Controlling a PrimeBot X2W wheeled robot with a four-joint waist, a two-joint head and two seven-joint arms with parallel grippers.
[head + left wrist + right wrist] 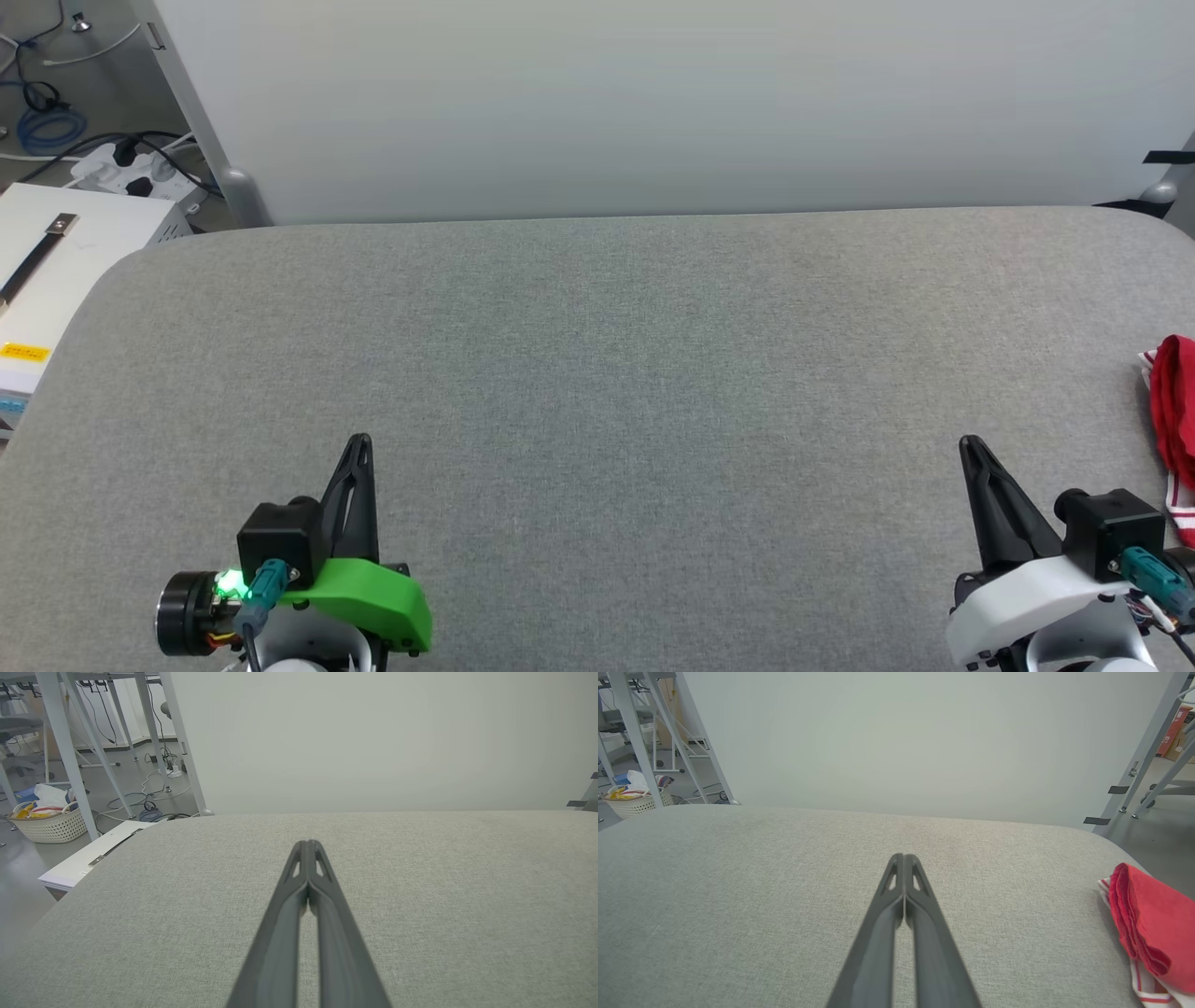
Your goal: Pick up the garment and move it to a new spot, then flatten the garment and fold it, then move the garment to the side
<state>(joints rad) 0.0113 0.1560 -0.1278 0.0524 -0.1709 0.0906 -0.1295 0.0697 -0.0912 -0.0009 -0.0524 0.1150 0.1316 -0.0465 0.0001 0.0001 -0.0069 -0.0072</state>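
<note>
The garment (1176,411) is a folded red bundle with white, red-striped trim, lying at the right edge of the grey table (597,355). The right wrist view has the garment (1153,928) at its lower right, apart from my fingers. My right gripper (971,445) rests shut near the table's front right, to the left of the garment, holding nothing. My left gripper (360,441) rests shut at the front left, also with nothing in it. Both pairs of fingertips meet in the wrist views, left gripper (308,843) and right gripper (903,857).
A pale wall panel (653,103) stands behind the table. A white box (56,271) sits off the table's left edge, with cables and a power strip (131,173) on the floor beyond. A laundry basket (46,821) and metal frame legs (70,756) stand further left.
</note>
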